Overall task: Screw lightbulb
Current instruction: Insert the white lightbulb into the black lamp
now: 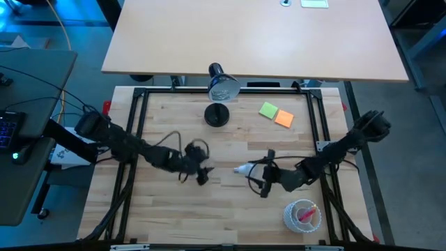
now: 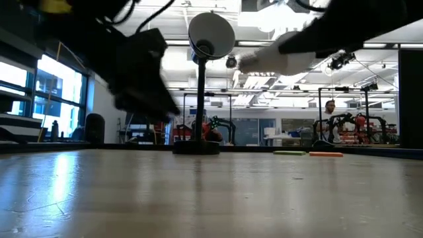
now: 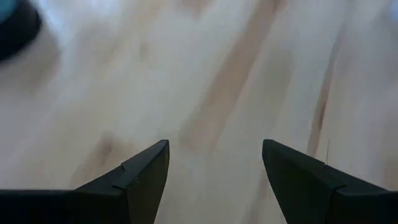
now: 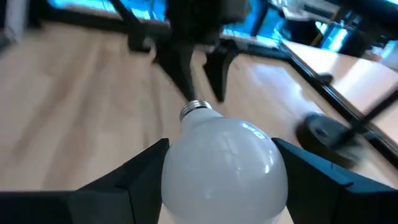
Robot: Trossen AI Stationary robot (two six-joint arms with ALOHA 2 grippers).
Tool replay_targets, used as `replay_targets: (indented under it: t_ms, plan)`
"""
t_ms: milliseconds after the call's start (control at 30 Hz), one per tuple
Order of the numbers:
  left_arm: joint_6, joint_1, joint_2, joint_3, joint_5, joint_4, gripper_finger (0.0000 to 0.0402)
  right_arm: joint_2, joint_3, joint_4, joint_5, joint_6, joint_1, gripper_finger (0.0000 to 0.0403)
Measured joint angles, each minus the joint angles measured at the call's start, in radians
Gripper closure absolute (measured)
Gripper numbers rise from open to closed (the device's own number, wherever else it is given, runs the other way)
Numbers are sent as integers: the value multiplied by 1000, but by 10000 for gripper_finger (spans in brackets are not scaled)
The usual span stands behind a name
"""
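The white frosted lightbulb (image 1: 242, 169) is held in my right gripper (image 1: 254, 174) over the middle of the table. Its silvery screw base (image 4: 195, 111) points toward the table's left. My left gripper (image 1: 201, 173) is open and empty a short way to the left of the bulb, above bare wood (image 3: 214, 93). It also shows beyond the bulb in the right wrist view (image 4: 199, 62). The black desk lamp stands at the far edge on its round base (image 1: 217, 115). Its head (image 1: 223, 88) is tilted up. My right gripper pinches the bulb's rounded globe (image 4: 180, 174) between its two fingers (image 4: 140, 171), one on each side. The fingers come in about level from the table's right. The bulb lies level, screw base forward, lifted clear of the table (image 2: 281, 56).
A green sticky note (image 1: 268, 109) and an orange one (image 1: 283, 118) lie at the far right. A clear plastic cup with pink contents (image 1: 302, 215) stands near the front right. A black frame (image 1: 139, 97) borders the table.
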Motion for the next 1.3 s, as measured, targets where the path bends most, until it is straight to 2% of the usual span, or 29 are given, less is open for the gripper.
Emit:
replay_targets:
  t_ms: [100,200,400,533,633,700,867,933,1000,1067,1133,1300]
  plan:
    - [130,70,1,-74,9,298,147,-82,-50,-83,14,1,-30,148]
    - [238,126,1,-97,16,419,147,-144,-143,-44,-34,27,-87,148]
    - [362,196,1,-99,64,463,147,-184,-261,113,-208,101,-192,148]
    - [326,214,1,-99,158,482,147,-177,-262,146,-231,96,-239,148]
    - [305,187,1,-98,182,477,147,-177,-261,169,-232,78,-275,148]
    - [307,165,1,-99,157,475,147,-176,-261,172,-248,69,-301,148]
    - [358,136,1,-99,-48,456,147,-176,-261,177,-389,24,-381,148]
    - [394,153,1,-99,-86,446,147,-176,-261,177,-416,13,-415,148]
    - [422,207,1,-99,-28,441,147,-176,-261,178,-438,7,-451,148]
    - [443,284,1,-99,149,451,147,-176,-261,178,-466,7,-487,148]
    - [480,356,5,-99,268,475,147,-176,-261,177,-511,7,-521,148]
    - [576,493,6,-99,379,496,147,-175,-261,137,-589,80,-570,148]
